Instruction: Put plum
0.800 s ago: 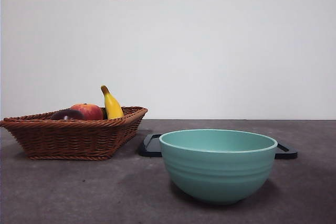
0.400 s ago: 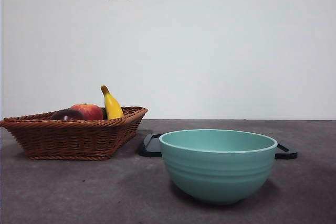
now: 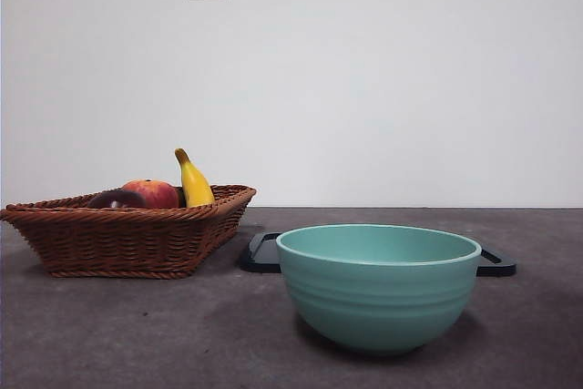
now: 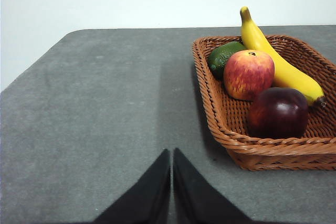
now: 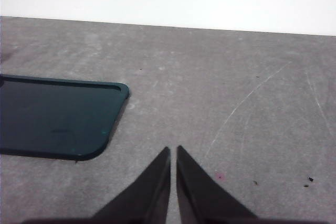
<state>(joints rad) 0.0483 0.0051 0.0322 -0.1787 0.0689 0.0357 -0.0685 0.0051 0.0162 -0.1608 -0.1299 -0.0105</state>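
The dark maroon plum [image 4: 278, 113] lies in the brown wicker basket [image 4: 231, 135], at the end nearest my left gripper; in the front view only its top [image 3: 117, 199] shows above the basket rim [image 3: 127, 241]. My left gripper [image 4: 171, 153] is shut and empty, over bare table beside the basket. My right gripper [image 5: 173, 150] is shut and empty, over bare table beside a dark tray [image 5: 55, 124]. Neither arm shows in the front view.
The basket also holds a red-orange fruit [image 4: 248, 74], a yellow banana [image 4: 278, 64] and a green fruit [image 4: 223, 57]. A teal bowl [image 3: 378, 287] stands front centre, with the dark tray [image 3: 264, 254] behind it. The table edge runs beyond the basket.
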